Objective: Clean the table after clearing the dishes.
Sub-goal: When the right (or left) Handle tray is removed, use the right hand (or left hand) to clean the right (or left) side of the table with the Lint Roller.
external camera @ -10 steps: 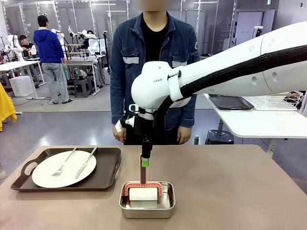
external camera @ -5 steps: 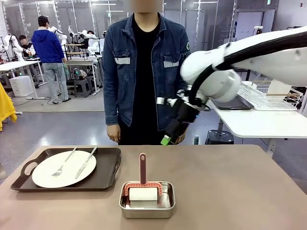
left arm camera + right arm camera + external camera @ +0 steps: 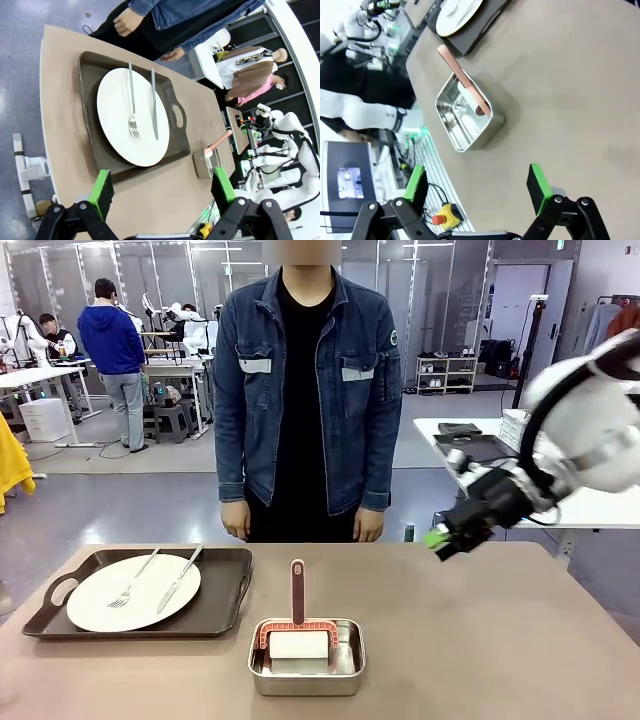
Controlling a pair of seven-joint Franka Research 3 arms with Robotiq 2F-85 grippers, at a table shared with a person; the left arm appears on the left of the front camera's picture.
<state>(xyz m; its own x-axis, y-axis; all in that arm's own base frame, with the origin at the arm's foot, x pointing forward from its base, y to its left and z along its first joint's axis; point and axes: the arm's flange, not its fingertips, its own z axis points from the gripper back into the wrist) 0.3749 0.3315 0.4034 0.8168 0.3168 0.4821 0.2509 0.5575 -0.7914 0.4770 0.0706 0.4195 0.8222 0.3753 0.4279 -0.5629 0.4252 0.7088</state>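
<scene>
Where the tan-brown table (image 3: pixel 480 640) spreads across the front view, most of its top lies bare; a person (image 3: pixel 310 390) in a denim jacket stands at its far edge, both hands hanging at the sides, touching nothing. From the picture's right the white right arm (image 3: pixel 590 420) reaches in above the table's far right part; its right gripper (image 3: pixel 437 538) hangs in the air, well apart from everything on the table; in the right wrist view the fingers (image 3: pixel 537 182) stand spread wide with nothing between them. On the table's left side lies a dark handled tray (image 3: pixel 225 590); on it sits a round white plate (image 3: pixel 100 605). Near the middle of the near edge, just beside the tray's right end, stands a small steel pan (image 3: pixel 305 683). The left gripper (image 3: pixel 161 186) hovers over the tray end of the table, its green-padded fingers (image 3: pixel 102 187) likewise wide apart and empty. Inside the pan rests a white roller (image 3: pixel 298 644) in a reddish frame, its handle standing upright; across the plate lie a knife (image 3: pixel 180 578) and a fork (image 3: pixel 130 585), side by side and apart.
</scene>
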